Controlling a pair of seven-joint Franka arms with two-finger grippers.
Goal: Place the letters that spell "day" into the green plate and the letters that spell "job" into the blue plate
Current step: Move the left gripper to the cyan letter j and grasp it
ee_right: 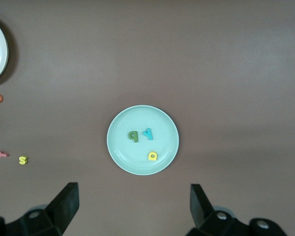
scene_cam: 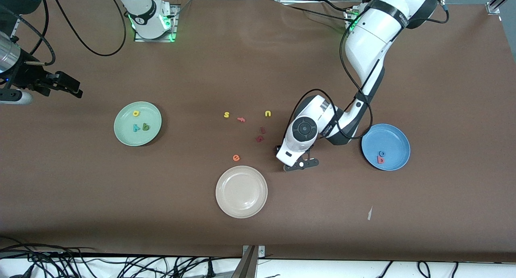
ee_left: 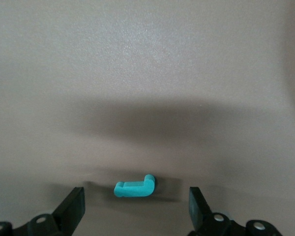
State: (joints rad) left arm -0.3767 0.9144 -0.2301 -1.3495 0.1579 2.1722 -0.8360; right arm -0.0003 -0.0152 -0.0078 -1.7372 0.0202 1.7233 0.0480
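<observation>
Brown table (scene_cam: 258, 237). Teal j (ee_left: 134, 188): flat on the cloth between the spread fingers of the left gripper (ee_left: 136, 209), jaws wide, nothing held. Blue plate (scene_cam: 397, 139): holds blue o (scene_cam: 381, 153) and red b (scene_cam: 380, 160). Green plate (scene_cam: 123, 128): holds yellow a (scene_cam: 136, 113), teal y (scene_cam: 136, 128), dark green d (scene_cam: 145, 127). Right gripper (ee_right: 133, 206): waiting above the green plate, jaws wide, empty.

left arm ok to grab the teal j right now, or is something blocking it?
Probably yes. The left gripper sits low over the table with the teal j lying flat between its open fingers, and nothing else shows beside the letter.
</observation>
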